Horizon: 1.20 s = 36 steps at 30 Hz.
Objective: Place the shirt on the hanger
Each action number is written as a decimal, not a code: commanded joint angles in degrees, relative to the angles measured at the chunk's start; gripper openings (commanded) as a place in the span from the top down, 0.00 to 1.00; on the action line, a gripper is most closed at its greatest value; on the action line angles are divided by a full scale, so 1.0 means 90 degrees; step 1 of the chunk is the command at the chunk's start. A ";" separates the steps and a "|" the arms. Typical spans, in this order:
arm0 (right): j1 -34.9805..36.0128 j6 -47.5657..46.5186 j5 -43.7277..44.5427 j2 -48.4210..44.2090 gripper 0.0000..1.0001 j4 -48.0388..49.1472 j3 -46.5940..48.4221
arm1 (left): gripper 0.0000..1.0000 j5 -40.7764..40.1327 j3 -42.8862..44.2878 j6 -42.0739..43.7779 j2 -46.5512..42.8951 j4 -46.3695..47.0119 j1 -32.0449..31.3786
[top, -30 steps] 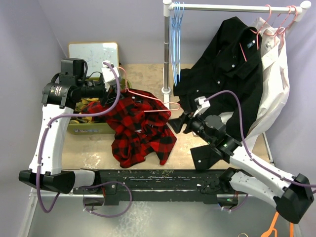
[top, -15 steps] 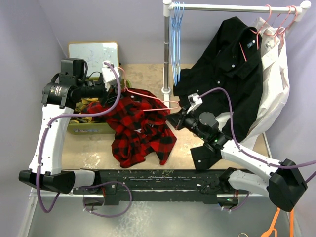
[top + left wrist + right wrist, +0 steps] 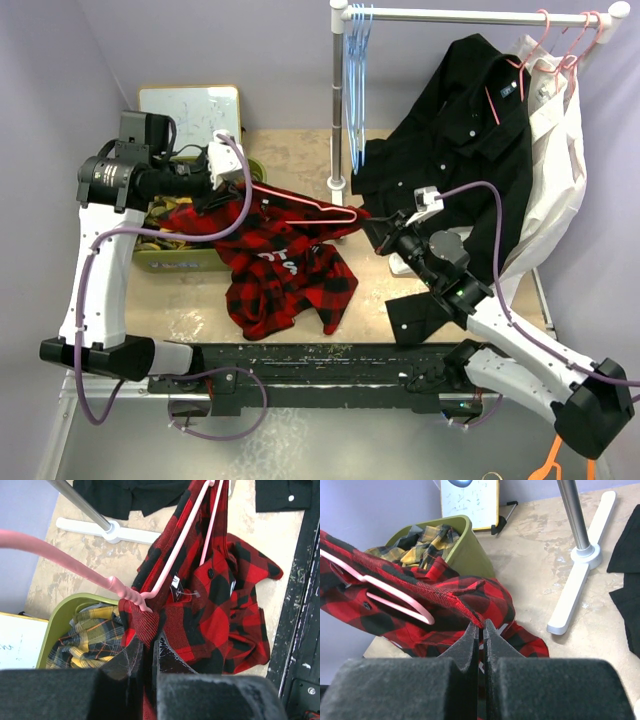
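The red-and-black check shirt (image 3: 290, 275) hangs stretched between my two grippers, its lower part resting on the table. The pink hanger (image 3: 310, 203) runs inside its upper edge. My left gripper (image 3: 220, 190) is shut on the shirt's cloth just below the hanger's neck; in the left wrist view the fingertips (image 3: 148, 647) pinch red fabric (image 3: 215, 605) under the pink wire (image 3: 172, 560). At the shirt's right end my right gripper (image 3: 372, 226) is shut on its upper edge. The right wrist view has the gripper (image 3: 481, 626) clamping that edge, with the hanger (image 3: 395, 600) showing inside the shirt (image 3: 445, 597).
A clothes rack pole (image 3: 338, 100) stands behind, with blue hangers (image 3: 355, 90), a black shirt (image 3: 470, 130) and a white shirt (image 3: 560, 150) on it. A green bin (image 3: 180, 258) of yellow plaid cloth (image 3: 425, 542) and a whiteboard (image 3: 190, 105) sit at left. An orange hanger (image 3: 553, 455) lies bottom right.
My right gripper has shut on the shirt's edge and drawn it to the right. The shirt's top is now pulled taut along the hanger. The left arm shifted slightly left.
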 commanded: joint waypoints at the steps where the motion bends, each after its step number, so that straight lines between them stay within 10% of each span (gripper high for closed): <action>1: -0.0202 -0.0333 0.0440 -0.0294 1.00 -0.0479 0.0205 | 1.00 -0.0551 0.0177 0.0576 0.0019 -0.0166 0.0050; 15: -0.0129 0.0121 -0.0702 -0.0093 1.00 -0.2781 0.2138 | 1.00 -0.2027 -0.0797 -0.0861 0.0143 0.1963 -0.0450; 36: 0.2089 0.0071 -0.0858 0.3594 1.00 -0.1935 0.6444 | 1.00 -0.1398 0.0349 -0.2723 -0.0346 0.2357 -0.0959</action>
